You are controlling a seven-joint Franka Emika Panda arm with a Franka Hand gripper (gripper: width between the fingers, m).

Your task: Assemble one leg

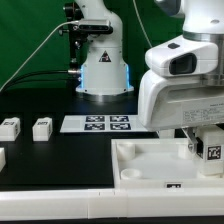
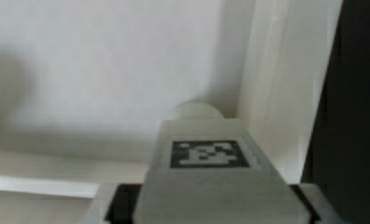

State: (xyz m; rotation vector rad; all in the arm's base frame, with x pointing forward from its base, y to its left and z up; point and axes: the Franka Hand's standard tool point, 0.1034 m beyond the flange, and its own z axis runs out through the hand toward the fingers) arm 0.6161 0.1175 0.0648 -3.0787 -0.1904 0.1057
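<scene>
Backdrop: green curtain (image 1: 30,40) is hanging behind a black surface (image 1: 60,160), with the arm's base (image 1: 103,70) standing at the far edge.
Marker board: the marker board (image 1: 97,124) is lying flat near the far edge, in front of the base.
Tray-like piece: a large white part (image 1: 150,165) is sitting at the near edge, toward the exterior view's right; its near rim is running out of frame.
Held leg: the leg (image 1: 212,150) is sitting in the tool (image 1: 212,156) over the tray-like piece's right end, its tag facing the exterior camera; the long axis is looking upright, and the lower end is in frame there. In the wrist view the leg (image 2: 208,165) is pointing away from the camera toward the tray's inner wall.
Tool state: fingers (image 2: 121,203) are pressing both sides of the leg, clamping it.
Spare legs: two legs (image 1: 9,127) (image 1: 42,127) are resting near the surface's left edge; a third (image 1: 2,157) is cropped.
Hard to tell: whether the leg's tip is touching the tray is staying hidden.
</scene>
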